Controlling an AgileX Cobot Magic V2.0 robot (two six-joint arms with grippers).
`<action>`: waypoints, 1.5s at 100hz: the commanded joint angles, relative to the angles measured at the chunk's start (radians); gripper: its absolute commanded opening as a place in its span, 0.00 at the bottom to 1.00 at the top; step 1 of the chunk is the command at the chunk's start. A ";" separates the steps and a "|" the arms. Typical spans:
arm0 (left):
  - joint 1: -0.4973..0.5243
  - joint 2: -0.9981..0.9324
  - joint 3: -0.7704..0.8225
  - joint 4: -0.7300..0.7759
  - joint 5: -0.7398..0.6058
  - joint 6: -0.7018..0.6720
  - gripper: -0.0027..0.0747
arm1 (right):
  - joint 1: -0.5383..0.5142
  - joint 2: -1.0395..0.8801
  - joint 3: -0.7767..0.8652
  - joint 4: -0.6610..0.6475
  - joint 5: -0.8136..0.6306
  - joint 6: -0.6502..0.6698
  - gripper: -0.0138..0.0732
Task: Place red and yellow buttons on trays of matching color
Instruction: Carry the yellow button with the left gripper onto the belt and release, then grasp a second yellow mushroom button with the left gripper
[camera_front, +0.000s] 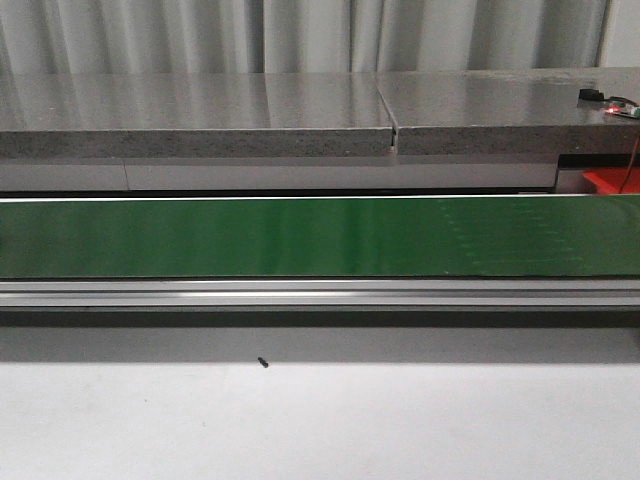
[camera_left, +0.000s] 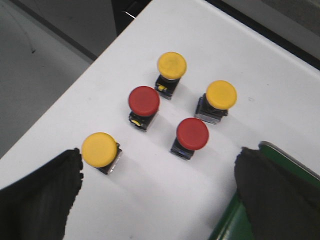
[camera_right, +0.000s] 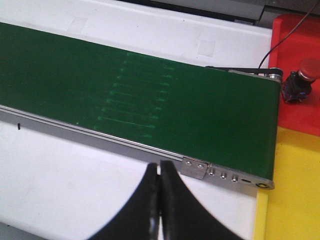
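In the left wrist view, three yellow buttons and two red buttons stand upright on the white table. My left gripper hangs open above them, and the nearest yellow button stands just beside one of its fingers. In the right wrist view, the red tray holds one red button, and the yellow tray adjoins it. My right gripper is shut with nothing in it, over the white table beside the belt's end.
A long green conveyor belt with a metal side rail crosses the front view. A grey stone counter runs behind it. The red tray's corner and a red wire show at the far right.
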 joint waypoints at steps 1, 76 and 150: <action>0.025 -0.004 -0.034 -0.007 -0.066 -0.003 0.82 | 0.002 -0.001 -0.024 0.006 -0.064 -0.002 0.08; 0.068 0.232 -0.036 0.053 -0.151 -0.010 0.81 | 0.002 -0.001 -0.024 0.006 -0.064 -0.002 0.08; 0.085 0.342 -0.036 0.043 -0.213 -0.010 0.81 | 0.002 -0.001 -0.024 0.006 -0.064 -0.002 0.08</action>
